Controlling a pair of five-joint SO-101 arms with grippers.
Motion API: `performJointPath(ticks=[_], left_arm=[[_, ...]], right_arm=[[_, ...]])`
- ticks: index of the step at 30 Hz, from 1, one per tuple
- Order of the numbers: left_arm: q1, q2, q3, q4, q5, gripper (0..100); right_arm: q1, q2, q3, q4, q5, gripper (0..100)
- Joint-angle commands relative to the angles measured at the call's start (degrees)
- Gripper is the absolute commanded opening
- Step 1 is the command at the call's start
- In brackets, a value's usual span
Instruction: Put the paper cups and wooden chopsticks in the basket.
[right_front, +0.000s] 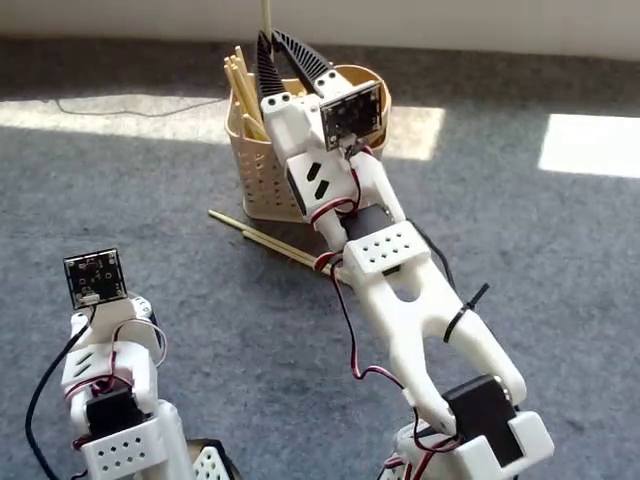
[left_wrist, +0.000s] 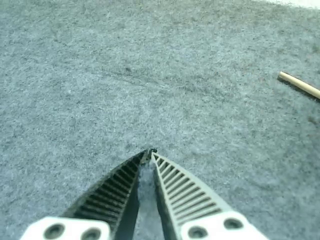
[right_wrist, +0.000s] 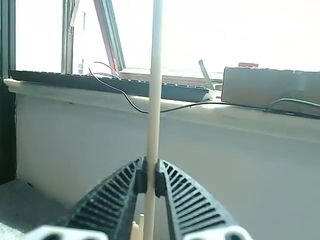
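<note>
A beige slotted basket (right_front: 258, 180) stands on the grey carpet with several wooden chopsticks (right_front: 243, 90) leaning inside it. My right gripper (right_front: 268, 38) is above the basket's rim, shut on one chopstick (right_wrist: 154, 90) that stands upright between its fingertips (right_wrist: 150, 170); the stick's top (right_front: 266, 14) rises past them. Two more chopsticks (right_front: 272, 240) lie on the carpet in front of the basket, partly under the right arm. My left gripper (left_wrist: 150, 152) is shut with nothing in it, low over bare carpet, and a chopstick end (left_wrist: 300, 85) lies off to its side.
The right arm (right_front: 400, 270) stretches across the carpet from the near edge to the basket. The left arm (right_front: 100, 360) stays at the near left. A wall with a window sill, a cable and a box (right_wrist: 270, 90) is behind the basket.
</note>
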Motion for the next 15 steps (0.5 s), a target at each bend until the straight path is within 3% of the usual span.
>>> performJointPath(ticks=[1, 10, 15], left_arm=[[-0.48, -0.40, 1.10, -1.14, -0.44, 1], [-0.31, -0.40, 1.10, -1.14, -0.44, 1], [-0.31, -0.40, 1.10, -1.14, -0.44, 1]], right_arm=[[-0.66, -0.57, 0.57, -2.86, 0.00, 0.5], [-1.54, -0.22, 9.98, -3.12, 0.00, 0.8], [-1.71, -0.84, 13.41, -2.86, -0.09, 12.4]])
